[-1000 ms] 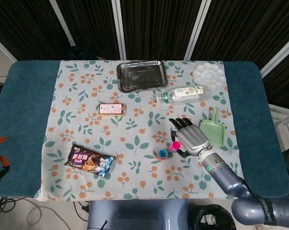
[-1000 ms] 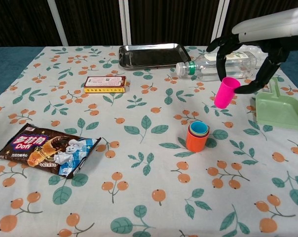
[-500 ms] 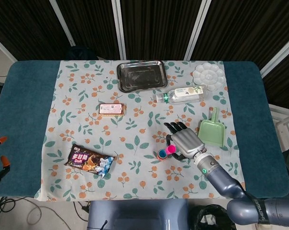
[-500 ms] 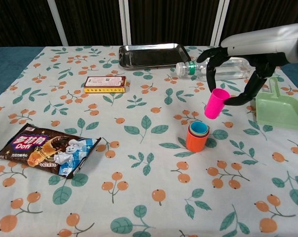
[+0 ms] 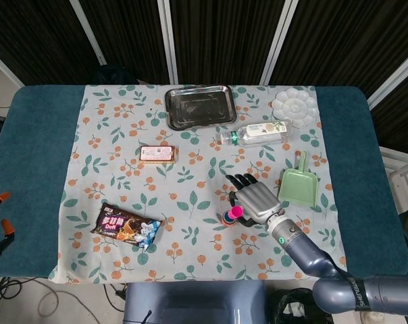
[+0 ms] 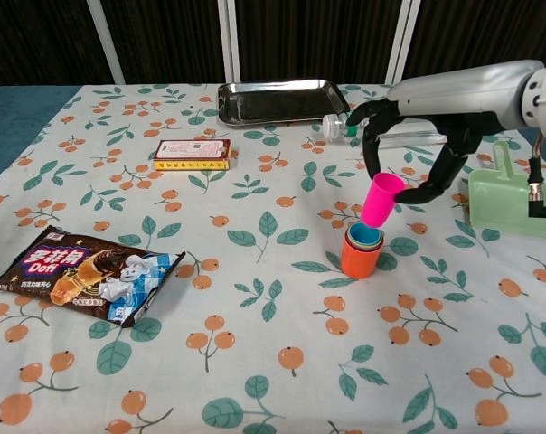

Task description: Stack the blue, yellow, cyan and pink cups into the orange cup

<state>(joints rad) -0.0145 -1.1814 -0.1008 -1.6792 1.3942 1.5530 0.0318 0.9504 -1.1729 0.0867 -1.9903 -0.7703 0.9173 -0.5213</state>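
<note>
Pink plastic, the last piece of the set: the pink cup (image 6: 380, 200) hangs tilted in the right robot hand (image 6: 416, 149), pinched between dark fingers (image 6: 374, 116) on one side and the thumb on the other, its base just over the mouth of the orange cup (image 6: 358, 258). That orange cup stands upright on the leaf-and-berry cloth of the worktop (image 6: 255, 298), toward the right half and nearer the front edge than the back, with a cyan cup (image 6: 366, 235) already nested in it and a sliver of a yellow cup (image 6: 357, 240) showing at the rim; a blue cup cannot be made out in the chest view, though the head view hints at blue in the stack. The left robot hand appears only at the left edge of the head view. Whether the pink cup is touching the cyan rim or hovering just clear of it cannot be told. The risk from here is the lean: lowered at this angle, the pink cup's base could catch the stack's rim and tip the light orange cup over, or the cup could drop aslant and sit cocked rather than seated. A release before the base is centred could send it rolling across the cloth toward the green dustpan (image 6: 513, 200) beside the right edge. A clear bottle (image 6: 345, 124) lies behind the robot hand, and a snack packet (image 6: 83, 274) rests well apart toward the left front.
</note>
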